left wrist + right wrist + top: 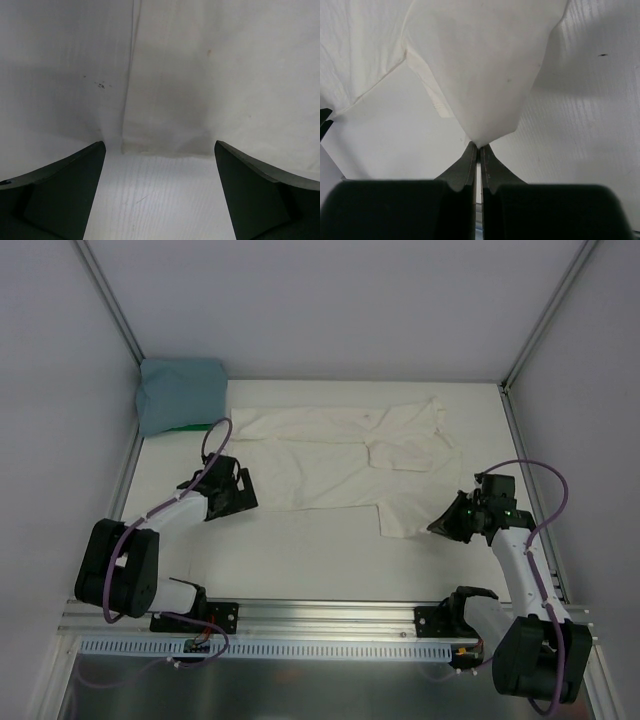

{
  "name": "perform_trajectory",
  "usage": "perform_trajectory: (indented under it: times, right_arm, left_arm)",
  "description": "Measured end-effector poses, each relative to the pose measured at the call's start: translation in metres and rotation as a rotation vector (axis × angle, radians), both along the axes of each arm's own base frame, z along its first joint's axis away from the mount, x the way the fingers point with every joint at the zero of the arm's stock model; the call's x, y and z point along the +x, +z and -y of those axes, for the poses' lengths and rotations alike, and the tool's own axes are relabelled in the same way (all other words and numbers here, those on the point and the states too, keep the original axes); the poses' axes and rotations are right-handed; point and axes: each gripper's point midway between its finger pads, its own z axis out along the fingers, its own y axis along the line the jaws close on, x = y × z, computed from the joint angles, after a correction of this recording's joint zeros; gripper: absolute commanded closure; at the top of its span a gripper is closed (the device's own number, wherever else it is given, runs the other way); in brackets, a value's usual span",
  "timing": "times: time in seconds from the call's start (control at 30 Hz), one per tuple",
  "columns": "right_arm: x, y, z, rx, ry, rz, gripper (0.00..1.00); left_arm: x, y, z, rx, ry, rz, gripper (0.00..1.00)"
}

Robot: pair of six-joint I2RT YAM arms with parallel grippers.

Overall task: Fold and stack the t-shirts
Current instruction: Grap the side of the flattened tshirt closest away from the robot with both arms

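Observation:
An off-white cream t-shirt [330, 455] lies spread across the middle of the table, partly folded over itself. A dusty teal-blue t-shirt [180, 390] sits folded in the back left corner. My left gripper [238, 496] hovers at the cream shirt's near left hem. In the left wrist view it [160, 150] is open, with the hem corner of the cream t-shirt [200, 90] between its fingertips. My right gripper [438, 528] is shut on the near right corner of the cream t-shirt [485, 65], the cloth's tip pinched at the right gripper [480, 146].
A green edge [185, 427] shows under the teal shirt. Metal frame posts [110, 300] rise at the back corners. A rail [300, 645] runs along the table's near edge between the arm bases.

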Motion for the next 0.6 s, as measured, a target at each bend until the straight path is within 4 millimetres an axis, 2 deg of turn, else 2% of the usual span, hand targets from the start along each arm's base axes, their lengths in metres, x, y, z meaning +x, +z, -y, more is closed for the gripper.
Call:
perform_trajectory:
  times: [0.13, 0.23, 0.27, 0.3, 0.33, 0.6]
  right_arm:
    - [0.000, 0.000, 0.000, 0.004, 0.002, 0.001, 1.00]
    - [0.000, -0.001, -0.001, 0.010, 0.005, -0.006, 1.00]
    - [-0.001, -0.002, -0.001, 0.012, 0.006, -0.011, 1.00]
    - [-0.001, -0.003, -0.001, 0.014, 0.006, -0.015, 1.00]
    - [-0.001, -0.003, -0.001, 0.015, 0.007, -0.019, 1.00]
    - [-0.001, -0.006, -0.001, 0.019, 0.006, -0.032, 1.00]
  left_arm:
    - [0.011, 0.000, 0.002, 0.002, 0.000, 0.007, 0.15]
    - [0.015, -0.001, 0.004, -0.002, 0.002, 0.012, 0.62]
    - [0.015, -0.002, 0.004, -0.003, -0.003, 0.008, 0.87]
    - [0.014, -0.003, 0.004, -0.003, -0.002, 0.004, 0.95]
    - [0.014, -0.003, 0.004, -0.003, -0.007, 0.003, 1.00]
    - [0.010, -0.003, 0.003, 0.004, -0.010, -0.019, 1.00]
